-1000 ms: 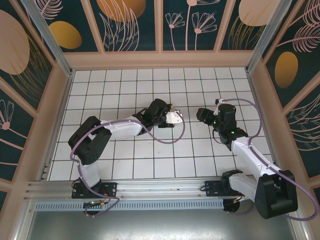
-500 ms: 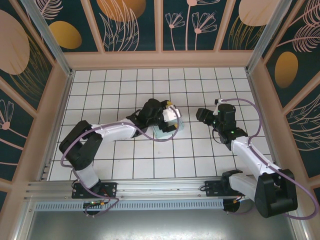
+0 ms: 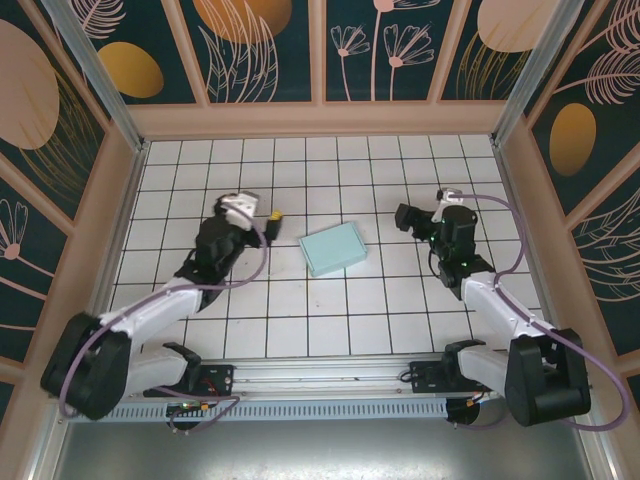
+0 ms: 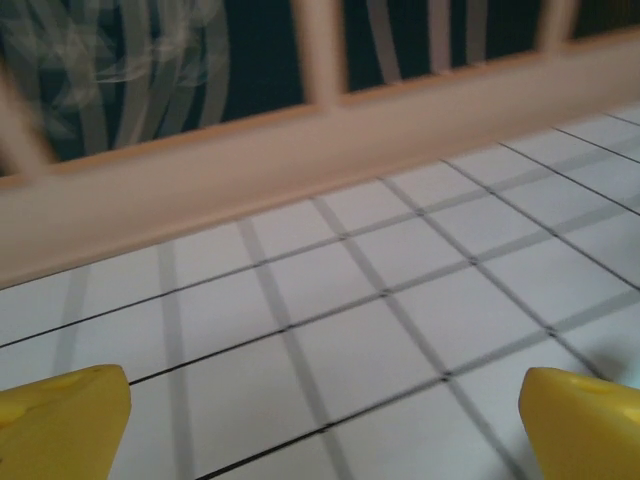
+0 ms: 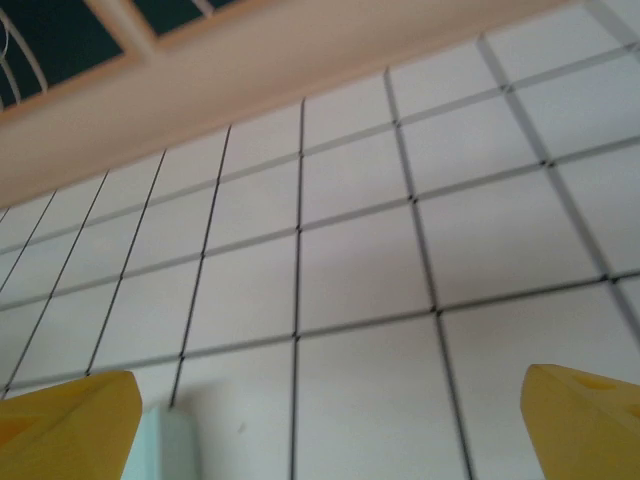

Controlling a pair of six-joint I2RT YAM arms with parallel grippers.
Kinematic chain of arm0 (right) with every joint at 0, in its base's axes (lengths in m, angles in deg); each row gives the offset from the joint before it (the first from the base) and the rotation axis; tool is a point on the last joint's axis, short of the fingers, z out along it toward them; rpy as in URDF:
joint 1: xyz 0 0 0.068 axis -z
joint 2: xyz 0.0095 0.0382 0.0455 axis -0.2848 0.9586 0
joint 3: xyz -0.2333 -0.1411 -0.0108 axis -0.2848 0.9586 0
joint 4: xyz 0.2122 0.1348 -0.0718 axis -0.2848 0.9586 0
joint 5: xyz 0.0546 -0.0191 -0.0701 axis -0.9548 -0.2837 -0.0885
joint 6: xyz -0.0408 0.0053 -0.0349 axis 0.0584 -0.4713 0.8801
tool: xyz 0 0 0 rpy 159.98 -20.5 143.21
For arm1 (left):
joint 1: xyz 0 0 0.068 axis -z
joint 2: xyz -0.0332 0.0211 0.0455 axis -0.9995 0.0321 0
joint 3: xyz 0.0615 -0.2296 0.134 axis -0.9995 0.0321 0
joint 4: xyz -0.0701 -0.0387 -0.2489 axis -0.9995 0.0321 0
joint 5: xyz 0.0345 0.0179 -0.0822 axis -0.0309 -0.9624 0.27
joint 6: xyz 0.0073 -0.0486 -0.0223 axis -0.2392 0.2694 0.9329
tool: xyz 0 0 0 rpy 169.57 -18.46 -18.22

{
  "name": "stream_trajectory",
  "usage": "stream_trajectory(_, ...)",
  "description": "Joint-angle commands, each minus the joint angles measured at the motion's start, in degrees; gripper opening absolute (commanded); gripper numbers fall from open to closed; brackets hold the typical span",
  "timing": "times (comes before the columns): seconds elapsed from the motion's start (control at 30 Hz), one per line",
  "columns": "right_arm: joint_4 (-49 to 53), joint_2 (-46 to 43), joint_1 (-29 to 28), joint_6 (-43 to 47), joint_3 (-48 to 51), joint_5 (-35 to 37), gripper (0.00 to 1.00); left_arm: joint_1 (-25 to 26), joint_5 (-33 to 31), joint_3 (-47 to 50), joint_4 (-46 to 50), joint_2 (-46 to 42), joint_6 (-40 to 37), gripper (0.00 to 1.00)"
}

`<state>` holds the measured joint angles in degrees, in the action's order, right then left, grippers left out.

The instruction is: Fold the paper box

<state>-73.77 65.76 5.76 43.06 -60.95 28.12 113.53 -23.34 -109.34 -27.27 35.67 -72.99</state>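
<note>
The white tiled worktop (image 3: 300, 160) fills the floor of an enclosure whose walls (image 3: 265, 40) are dark teal panels with leaf and flower patterns in pale wooden frames. The left arm (image 3: 150, 310) reaches up from its base at the near edge and bends toward the middle. The right arm (image 3: 500, 300) rises from its own base and leans inward from the other side.

The paper box (image 3: 332, 249) lies on the worktop between the two arm ends. It is a pale mint-blue shallow rectangle turned slightly off the tile grid, near both arms and touching neither. A sliver of it (image 5: 165, 445) shows at the bottom of the right wrist view.

The left jaws are released, with their yellow fingertips (image 4: 60, 425) spread to the edges of the left wrist view and bare tiles between them. The right jaws are likewise spread wide, with yellow fingertips (image 5: 585, 420) and nothing held.
</note>
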Motion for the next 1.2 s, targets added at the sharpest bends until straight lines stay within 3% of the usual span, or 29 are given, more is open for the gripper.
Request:
stream_trajectory(0.0, -15.9, -0.6, 1.6, 7.4, 5.6, 9.1, 0.99, -6.2, -9.8, 6.2, -4.3, -5.0, 3.2, 0.99)
stream_trajectory(0.13, -30.0, 1.4, 5.2, 13.1, 12.0, 12.4, 0.99, -11.9, -13.3, 13.1, -14.0, -4.5, 2.5, 0.99)
stream_trajectory(0.27, -42.3, 8.4, 9.8, 12.6, 15.9, 9.1, 0.99, -17.0, -10.0, 14.8, -21.5, 2.0, 4.7, 0.99)
stream_trajectory(0.4, -50.8, 15.5, 10.4, 14.2, 17.6, 6.8, 0.99, -19.4, -3.9, 17.8, -37.7, 10.9, 3.2, 0.99)
stream_trajectory(0.57, -61.7, 25.3, 10.4, 15.9, 18.9, 2.3, 0.99, -23.4, -1.3, 15.8, -45.7, 22.1, 6.6, 0.99)
stream_trajectory(0.6, -63.1, 26.2, 10.3, 16.1, 18.9, 2.6, 0.99, -23.7, -1.5, 14.1, -40.4, 21.2, 7.3, 0.99)
stream_trajectory(0.63, -59.6, 25.3, 10.7, 15.5, 18.1, 2.3, 0.99, -24.0, -1.3, 12.5, -35.8, 20.3, 7.6, 0.99)
stream_trajectory(0.67, -59.1, 25.7, 11.0, 15.2, 17.4, 1.9, 0.99, -24.2, -1.8, 13.5, -39.8, 21.4, 7.8, 0.99)
stream_trajectory(0.73, -55.9, 25.7, 11.4, 14.4, 15.9, 2.9, 0.99, -24.2, -3.4, 13.6, -38.6, 20.7, 8.5, 0.99)
stream_trajectory(1.17, -55.9, 25.7, 12.3, 13.9, 15.8, 1.4, 0.99, -24.2, -1.3, 13.4, -38.5, 20.9, 7.6, 0.99)
